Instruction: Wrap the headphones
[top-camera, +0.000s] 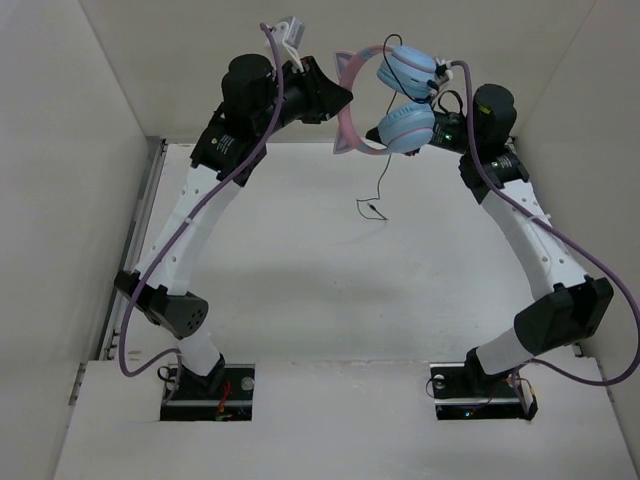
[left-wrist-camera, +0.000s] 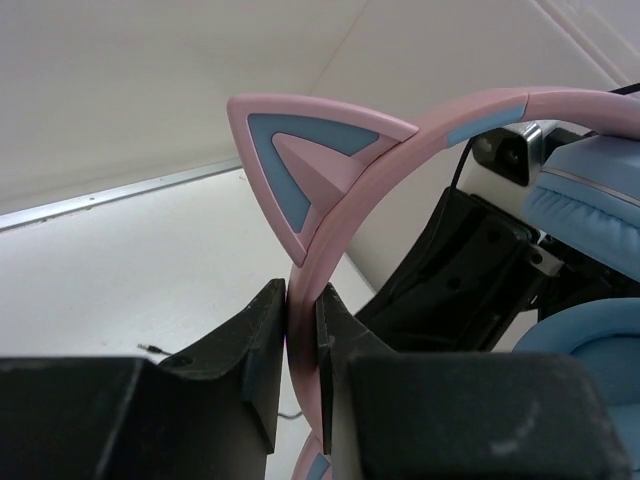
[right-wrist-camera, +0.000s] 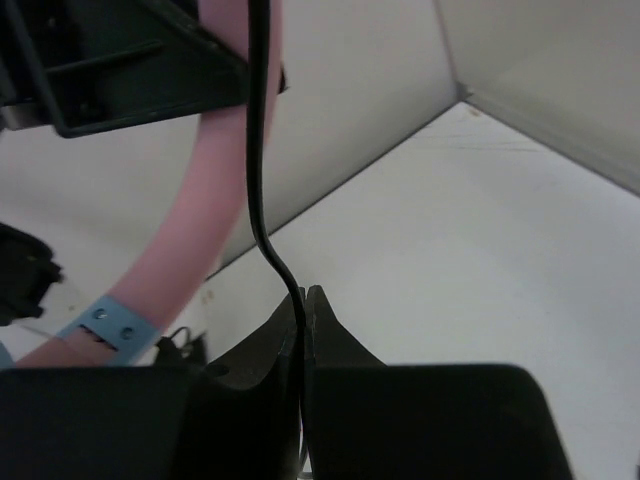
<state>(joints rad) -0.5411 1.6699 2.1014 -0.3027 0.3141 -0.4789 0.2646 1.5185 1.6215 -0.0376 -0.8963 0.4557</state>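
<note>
The headphones (top-camera: 404, 128) hang in the air at the back, between both arms, with two light blue ear cups and a pink cat-ear headband (top-camera: 349, 120). My left gripper (top-camera: 345, 98) is shut on the headband (left-wrist-camera: 330, 250), just below a cat ear (left-wrist-camera: 300, 165). My right gripper (top-camera: 447, 128) is beside the ear cups and is shut on the thin black cable (right-wrist-camera: 262, 200). The cable (top-camera: 381, 180) hangs from the cups, and its plug end (top-camera: 372, 208) lies on the table. An ear cup shows in the left wrist view (left-wrist-camera: 590, 230).
White walls stand close behind and at both sides. A metal rail (top-camera: 140, 230) runs along the table's left edge. Thick purple arm cables (top-camera: 560, 240) loop beside each arm. The white table (top-camera: 330, 290) stretches below the headphones.
</note>
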